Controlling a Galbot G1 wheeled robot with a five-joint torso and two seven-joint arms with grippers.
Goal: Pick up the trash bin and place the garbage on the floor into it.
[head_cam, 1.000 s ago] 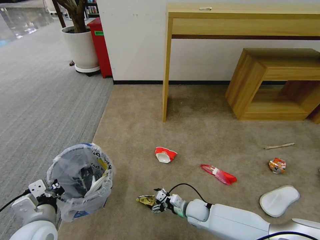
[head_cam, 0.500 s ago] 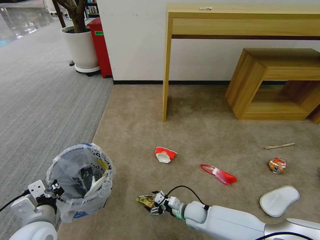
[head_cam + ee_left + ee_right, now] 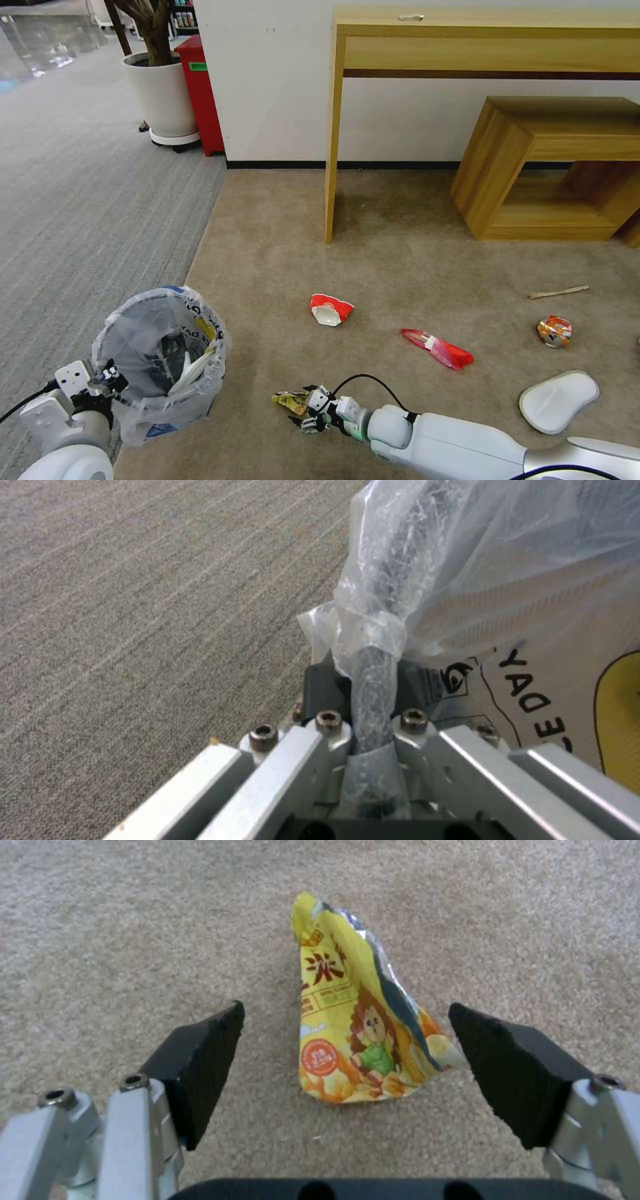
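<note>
The trash bin (image 3: 163, 363), lined with a crinkled clear bag, hangs at lower left; my left gripper (image 3: 107, 385) is shut on its rim, and the left wrist view shows the rim (image 3: 373, 680) pinched between the fingers. My right gripper (image 3: 303, 412) is low over the carpet and open, its black pads (image 3: 200, 1065) on either side of a yellow snack wrapper (image 3: 357, 1025) lying on the floor (image 3: 291, 400). Other garbage lies about: a crushed red and white cup (image 3: 330, 309), a red wrapper (image 3: 439, 348), a crushed orange can (image 3: 555, 331), a wooden stick (image 3: 559, 292) and a white slipper (image 3: 557, 400).
A wooden desk (image 3: 480, 40) and a low wooden bench (image 3: 553, 167) stand against the white wall ahead. A potted plant (image 3: 160, 93) and a red box (image 3: 200, 93) sit at the back left. Grey carpet borders the beige carpet on the left.
My right gripper has lowered a little closer to the floor and now straddles the yellow wrapper. The bin and left arm have stayed in place.
</note>
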